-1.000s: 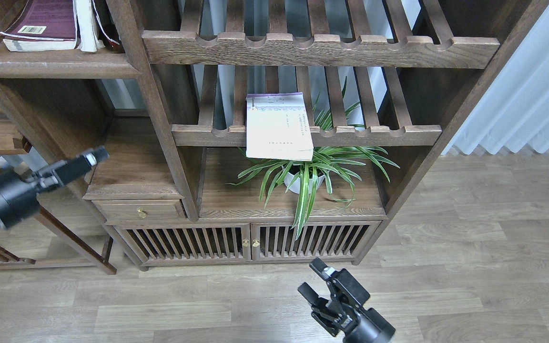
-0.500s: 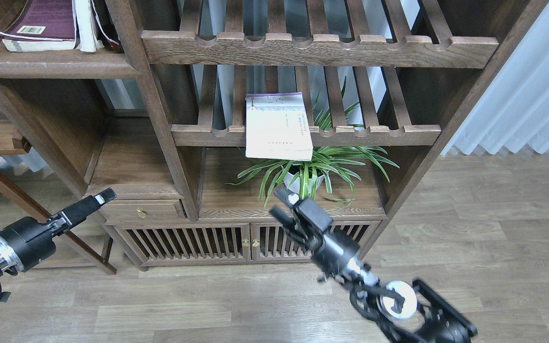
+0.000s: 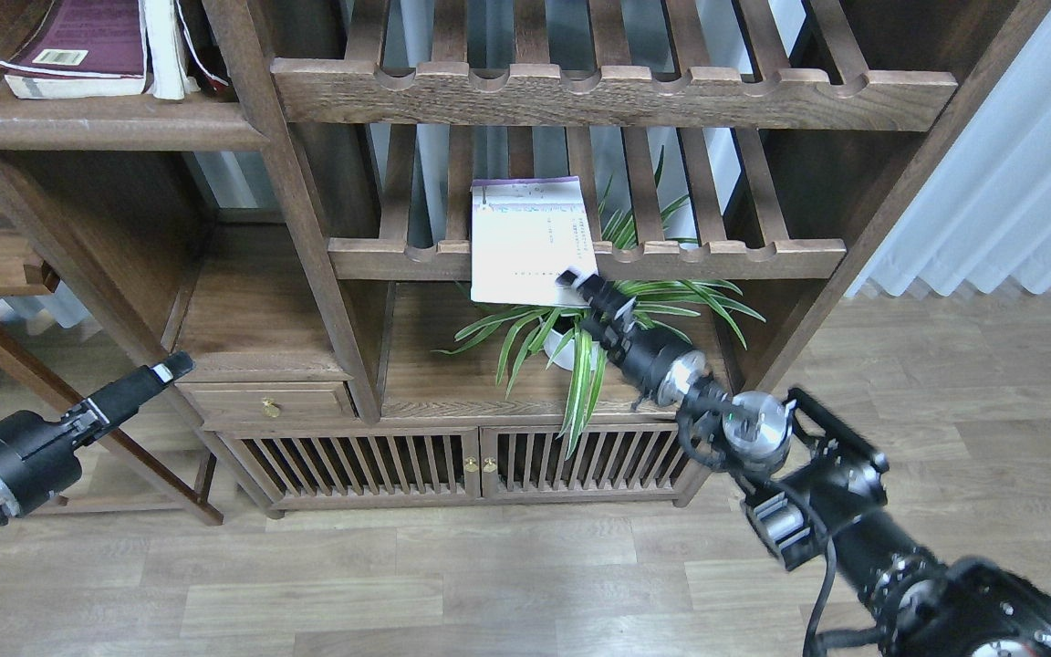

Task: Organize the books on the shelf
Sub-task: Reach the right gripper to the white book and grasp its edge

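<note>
The cream book with a purple top band [image 3: 525, 233] lies flat on the middle slatted rack, its lower edge overhanging the front rail. My right gripper [image 3: 580, 285] is at the book's lower right corner, one fingertip [image 3: 569, 276] over the cover; the jaws are open, not closed on it. The maroon book [image 3: 78, 41] lies on the dark-brown shelf board [image 3: 106, 128] at the top left, with a second book [image 3: 165, 46] showing white page edges beside it. The maroon book's cover shows. My left gripper [image 3: 170, 367] hangs low at the left, away from the books; its fingers cannot be told apart.
A potted spider plant [image 3: 598, 333] stands under the cream book, and my right arm passes through its leaves. An upper slatted rack [image 3: 617, 91] sits above. A drawer [image 3: 265, 401] and slatted cabinet doors [image 3: 471, 461] are below. A white curtain [image 3: 1018, 182] hangs at the right.
My right arm has moved forward to the cream book's lower right corner. My left arm has dropped lower and to the left. The books have not moved.
</note>
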Controlling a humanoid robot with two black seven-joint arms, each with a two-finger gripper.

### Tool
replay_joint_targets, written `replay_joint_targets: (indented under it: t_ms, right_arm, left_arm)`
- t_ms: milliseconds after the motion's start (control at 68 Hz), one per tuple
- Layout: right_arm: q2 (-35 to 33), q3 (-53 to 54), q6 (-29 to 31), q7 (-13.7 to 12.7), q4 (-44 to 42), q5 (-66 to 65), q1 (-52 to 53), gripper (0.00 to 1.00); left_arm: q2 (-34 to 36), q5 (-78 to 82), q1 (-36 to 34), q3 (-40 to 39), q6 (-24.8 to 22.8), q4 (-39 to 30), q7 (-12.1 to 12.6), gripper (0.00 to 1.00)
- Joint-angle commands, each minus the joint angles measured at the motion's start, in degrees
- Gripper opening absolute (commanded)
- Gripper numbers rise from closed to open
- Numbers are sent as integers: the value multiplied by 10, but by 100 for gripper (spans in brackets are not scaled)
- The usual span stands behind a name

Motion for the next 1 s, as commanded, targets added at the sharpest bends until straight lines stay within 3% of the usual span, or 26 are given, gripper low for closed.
replay_joint_targets:
  t_ms: [0, 500, 662, 883, 971, 986]
  right_arm:
    - [0, -2, -5, 7, -5, 22, 12, 100]
    - [0, -103, -8, 10, 6, 21, 12, 100]
    - [0, -92, -16, 15, -2, 24, 15, 98]
    - [0, -89, -13, 19, 1, 25, 15, 87]
    - [0, -87, -12, 23, 5, 27, 17, 75]
    - [0, -85, -12, 24, 5, 28, 17, 70]
  left_arm:
    - [1, 0, -1, -2, 0, 10, 0, 78]
    - [1, 0, -2, -17, 0, 19, 0, 80]
    - [1, 0, -2, -21, 0, 19, 1, 81]
    - [1, 0, -3, -21, 0, 22, 2, 81]
    - [1, 0, -3, -22, 0, 21, 1, 81]
    - [1, 0, -3, -22, 0, 21, 1, 81]
